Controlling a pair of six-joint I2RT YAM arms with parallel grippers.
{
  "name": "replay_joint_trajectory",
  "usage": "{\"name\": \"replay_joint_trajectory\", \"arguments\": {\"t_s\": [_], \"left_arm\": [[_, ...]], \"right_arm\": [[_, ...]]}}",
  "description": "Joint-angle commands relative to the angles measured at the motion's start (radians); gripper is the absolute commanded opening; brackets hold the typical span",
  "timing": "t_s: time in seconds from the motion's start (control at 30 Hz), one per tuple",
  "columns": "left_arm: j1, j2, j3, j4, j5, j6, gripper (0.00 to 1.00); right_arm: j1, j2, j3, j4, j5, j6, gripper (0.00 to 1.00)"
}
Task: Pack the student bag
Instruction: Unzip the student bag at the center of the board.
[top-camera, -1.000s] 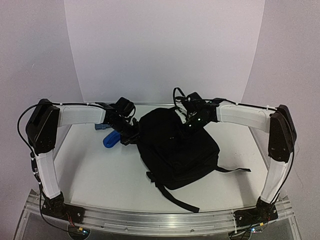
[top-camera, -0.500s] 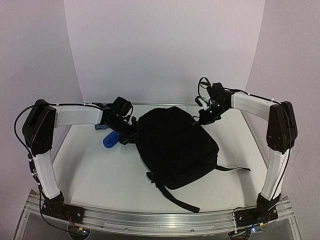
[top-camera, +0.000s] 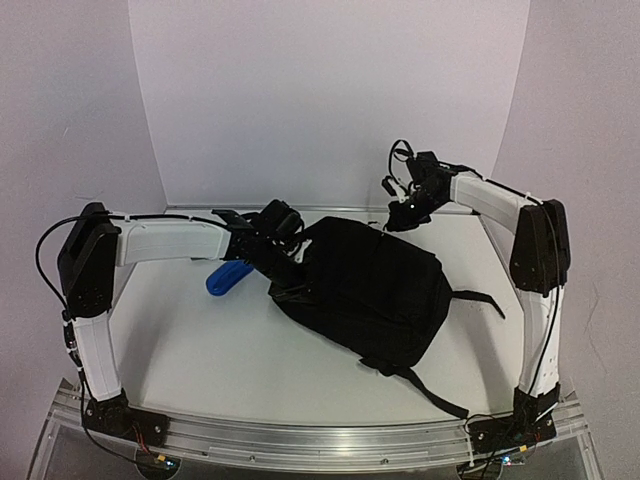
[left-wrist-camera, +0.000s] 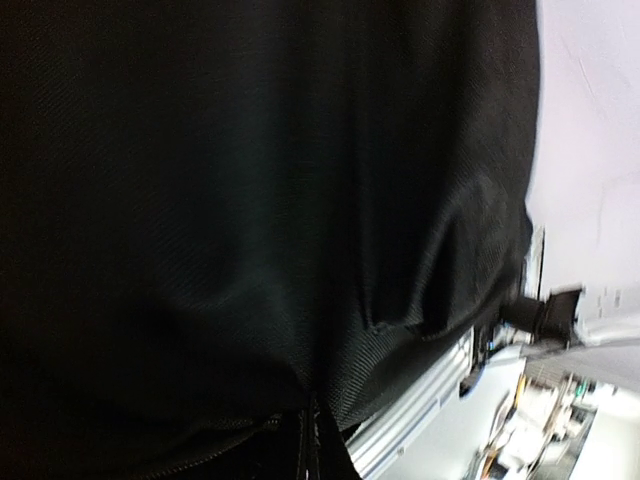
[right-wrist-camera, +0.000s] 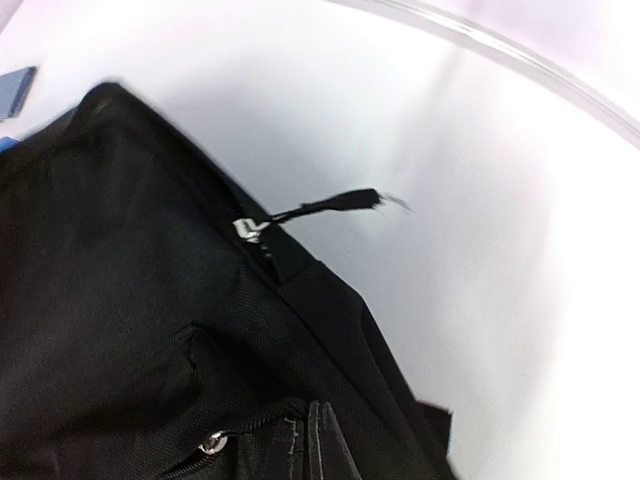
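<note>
1. Table (top-camera: 200, 340): bag (top-camera: 370, 295) lies flat, centre-right.
2. Bag: soft, floppy fabric, probably light. Will sag, so take it by the top edge or zip pull (right-wrist-camera: 330, 207).
3. Left claw (top-camera: 285, 268): closed, seemingly pinching bag's left edge.
4. Right claw (top-camera: 398, 218): closed, holding zip pull, above bag's far corner.

Both arms reach inward; left hand (top-camera: 289, 272) and right hand (top-camera: 399, 217) fully closed.

student bag (top-camera: 370, 295) lies on table (top-camera: 200, 350), centre-right. small object (top-camera: 228, 278) sits on table just left of bag. left gripper (top-camera: 287, 272) at bag's left edge, right gripper (top-camera: 400, 214) above its far-right corner. strap (top-camera: 432, 392) trails off bag's near-right side.
</note>
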Motion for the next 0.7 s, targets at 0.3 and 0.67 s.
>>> {"name": "replay_joint_trajectory", "arguments": {"t_s": [0.3,0.67], "left_arm": [[-0.031,-0.059,0.127,-0.191,-0.066,0.081,0.63],[-0.032,0.19,0.529,-0.351,-0.199,0.135,0.66]], "right_arm": [[0.062,-0.026,0.122,0.031,0.026,0.016,0.62],[0.008,-0.338,-0.198,0.021,0.015,0.135,0.77]]}}
